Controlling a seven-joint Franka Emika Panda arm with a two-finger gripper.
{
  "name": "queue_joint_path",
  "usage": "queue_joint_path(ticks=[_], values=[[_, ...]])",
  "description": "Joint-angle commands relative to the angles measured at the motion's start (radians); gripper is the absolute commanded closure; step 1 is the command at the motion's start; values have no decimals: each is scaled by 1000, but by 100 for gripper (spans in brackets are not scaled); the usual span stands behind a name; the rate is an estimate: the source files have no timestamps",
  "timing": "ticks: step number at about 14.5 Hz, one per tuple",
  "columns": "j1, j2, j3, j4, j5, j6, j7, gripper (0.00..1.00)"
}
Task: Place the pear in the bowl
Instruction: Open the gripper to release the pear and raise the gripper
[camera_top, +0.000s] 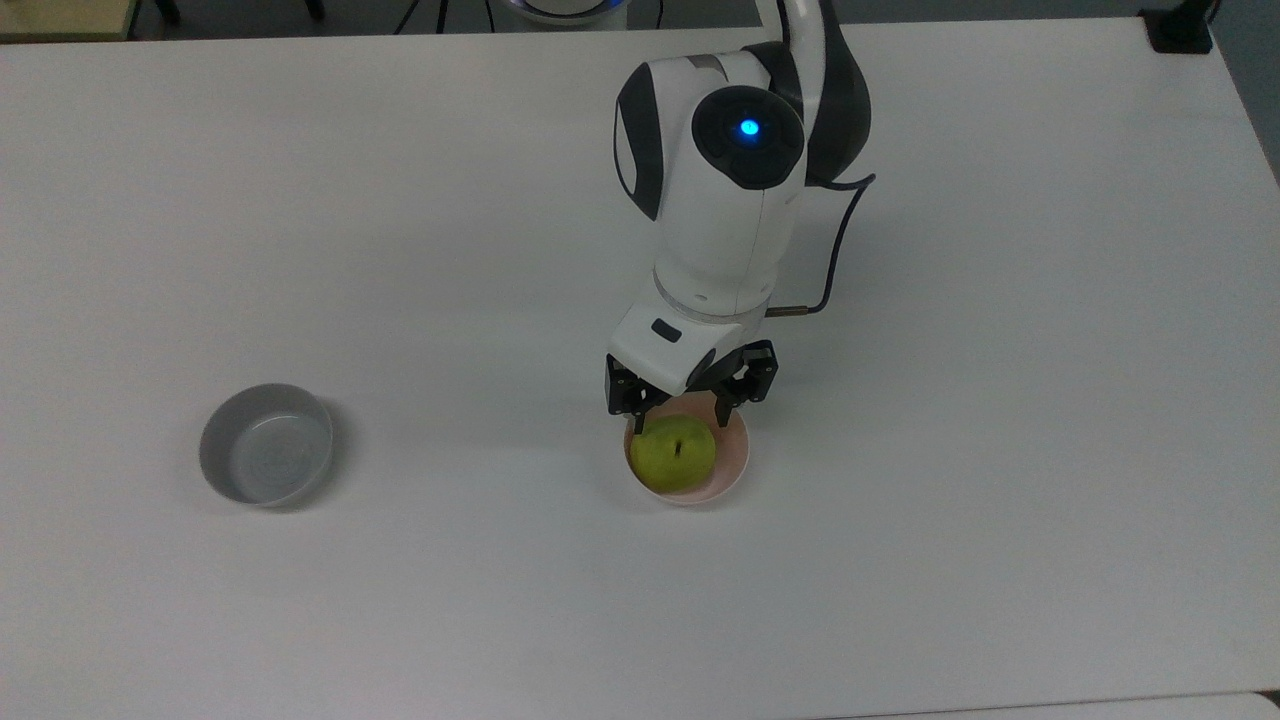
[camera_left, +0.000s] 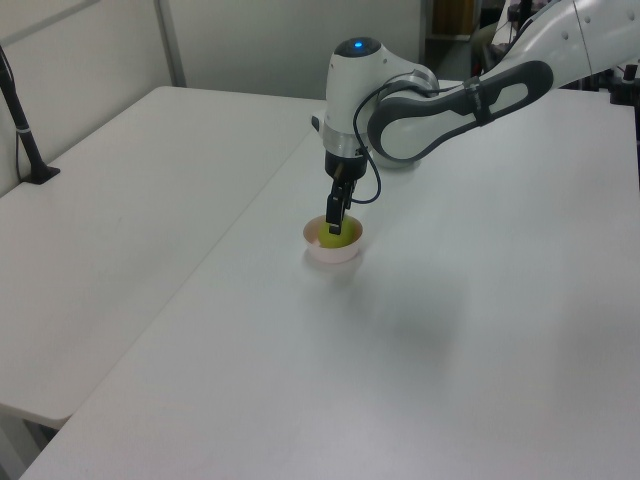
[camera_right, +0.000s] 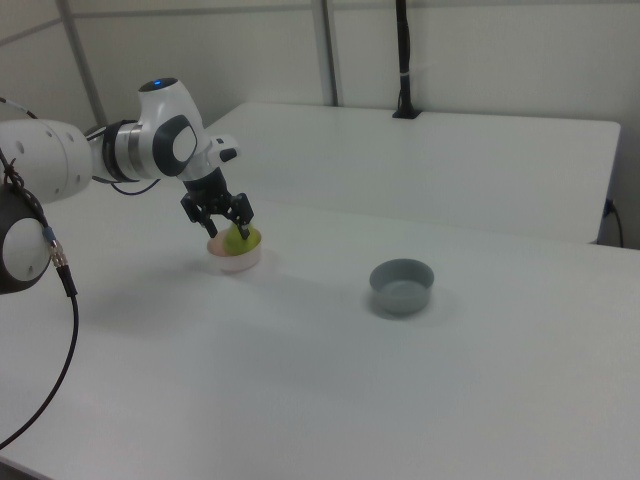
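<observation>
Top view shows you the jaws spread apart just above the pear (camera_top: 673, 454), which now sits free in the bowl (camera_top: 735, 462), stem up. Your gripper (camera_top: 690, 400) hangs close over the rim, so lift straight up off the counter (camera_top: 1000, 400).

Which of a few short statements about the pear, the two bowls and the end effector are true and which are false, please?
1. The pear lies inside the pink bowl. True.
2. The end effector is clamped on the pear. False: its fingers are spread open and stand just above the fruit.
3. The grey bowl holds nothing. True.
4. In the top view, the grey bowl is to the right of the pink bowl. False: it is well to the top view's left.
5. The pear's dark stem faces up in the top view. True.
</observation>
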Motion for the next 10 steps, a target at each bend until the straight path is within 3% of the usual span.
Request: queue_joint_path(ticks=[1, 3, 5, 8, 10], values=[[17, -34, -18, 9, 18, -11, 15, 0], [8, -176, -19, -51, 18, -116, 21, 0], [-50, -321, -18, -138, 16, -200, 21, 0], [-213, -502, 7, -260, 16, -326, 9, 0], [-281, -599, 28, -365, 10, -350, 8, 0]])
